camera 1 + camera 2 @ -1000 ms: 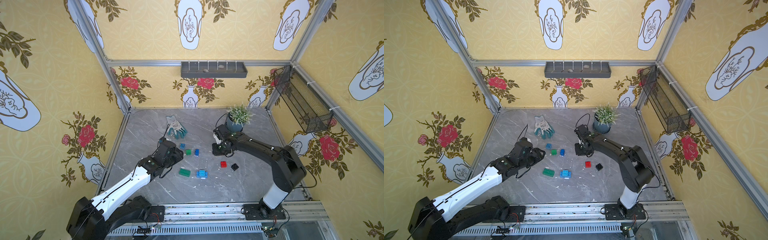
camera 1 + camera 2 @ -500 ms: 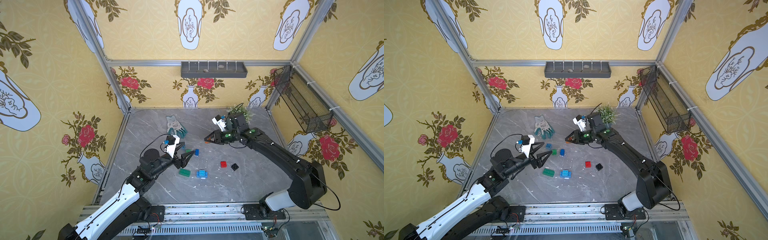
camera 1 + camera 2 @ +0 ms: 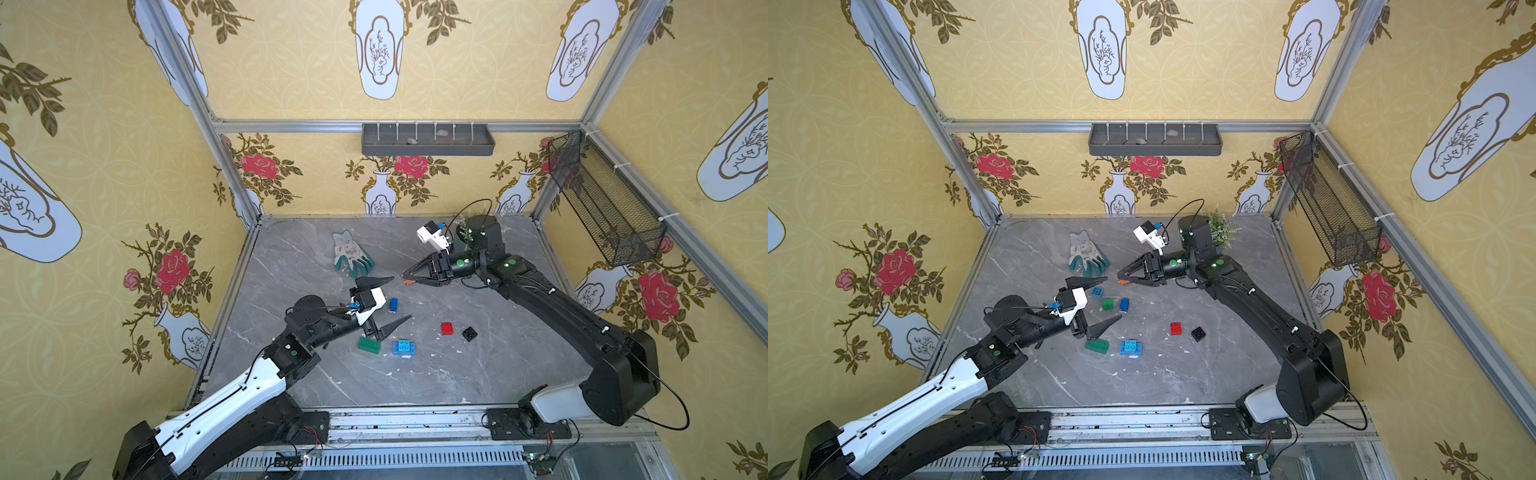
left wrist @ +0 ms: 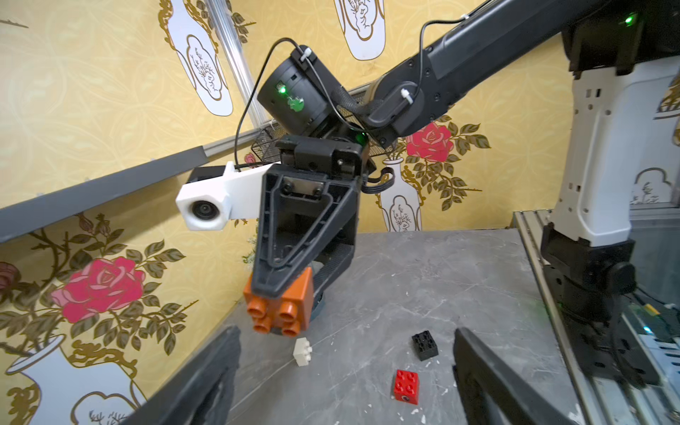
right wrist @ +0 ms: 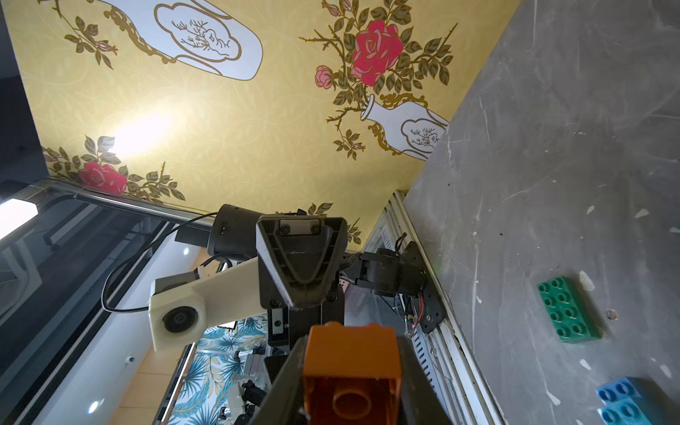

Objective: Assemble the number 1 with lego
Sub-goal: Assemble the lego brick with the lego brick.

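Your right gripper (image 3: 406, 277) is pinching the orange brick (image 4: 279, 309), its studs facing your left gripper (image 3: 400, 299), which is spread wide and holds nothing. The green brick (image 3: 369, 345) and light blue brick (image 3: 404, 347) lie on the table, far below your left gripper.

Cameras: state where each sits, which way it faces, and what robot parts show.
Top views: high over the front, facing down at the table; left arm, right arm show.
Left wrist: on left arm, facing right gripper; own fingers show.
Right wrist: on right arm, facing left gripper; own fingers hold orange brick.
Shared: orange brick, in both wrist views.
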Robot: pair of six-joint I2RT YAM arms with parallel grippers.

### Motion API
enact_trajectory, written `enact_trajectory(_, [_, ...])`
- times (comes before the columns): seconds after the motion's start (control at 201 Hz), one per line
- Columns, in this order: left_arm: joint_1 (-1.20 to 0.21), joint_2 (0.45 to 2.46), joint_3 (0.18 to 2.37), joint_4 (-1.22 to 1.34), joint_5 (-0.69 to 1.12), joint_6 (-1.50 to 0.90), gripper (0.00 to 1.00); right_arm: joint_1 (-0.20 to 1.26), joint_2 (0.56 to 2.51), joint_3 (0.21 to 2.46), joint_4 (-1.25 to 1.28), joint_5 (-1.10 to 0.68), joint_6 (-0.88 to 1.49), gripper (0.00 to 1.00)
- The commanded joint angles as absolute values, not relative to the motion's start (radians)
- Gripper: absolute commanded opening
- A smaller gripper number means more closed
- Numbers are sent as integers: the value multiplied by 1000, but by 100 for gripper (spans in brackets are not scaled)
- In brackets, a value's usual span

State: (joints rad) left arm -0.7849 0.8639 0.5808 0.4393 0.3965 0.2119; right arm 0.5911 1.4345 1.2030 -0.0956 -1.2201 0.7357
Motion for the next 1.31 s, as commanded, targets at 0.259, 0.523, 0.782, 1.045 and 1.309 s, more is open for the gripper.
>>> enact_trajectory(0.259, [-790, 930, 629, 494, 358, 248, 69, 645, 1455, 1178, 83, -1311, 855, 27])
enact_trajectory(0.523, [-790, 932, 620, 495, 363, 246, 54, 646, 1447, 1136, 217, -1316, 953, 27])
enact_trajectory(0.782, [-790, 951, 635, 495, 360, 245, 45, 645, 1448, 1122, 265, -1325, 986, 27])
enact_trajectory(1.045, [-790, 951, 634, 493, 352, 248, 33, 647, 1448, 1108, 306, -1324, 1011, 27])
enact_trajectory(1.309, [-793, 935, 647, 397, 315, 269, 19, 556, 1355, 1092, 224, -1177, 911, 82])
